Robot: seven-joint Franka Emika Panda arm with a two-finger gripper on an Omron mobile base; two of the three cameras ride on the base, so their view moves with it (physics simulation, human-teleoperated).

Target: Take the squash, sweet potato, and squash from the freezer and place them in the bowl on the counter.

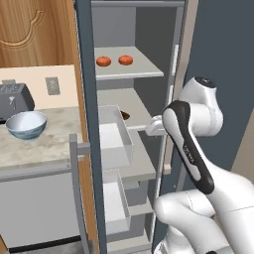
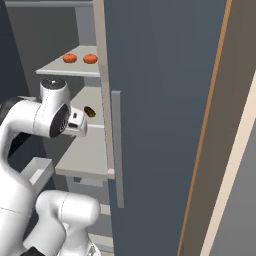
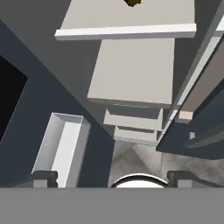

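The freezer [image 1: 87,74] stands open. On its upper shelf lie two round orange-red squash [image 1: 103,61] [image 1: 125,60], which also appear in the right base view [image 2: 70,58] [image 2: 90,58]. A small brown sweet potato [image 1: 125,115] [image 2: 90,111] [image 3: 132,2] rests on the shelf below. My gripper [image 3: 113,178] is open and empty, its fingertips [image 3: 43,178] wide apart. The hand [image 1: 155,127] [image 2: 79,125] hovers just in front of the sweet potato's shelf, facing down. The blue-and-white bowl [image 1: 26,124] sits empty on the counter [image 1: 44,146], left of the freezer.
A grey toaster [image 1: 14,99] stands behind the bowl. Clear door bins sit left of the shelves. The freezer's dark door [image 2: 160,100] with its long handle [image 2: 116,150] stands close on the arm's right. A wooden cupboard [image 1: 34,30] hangs above the counter.
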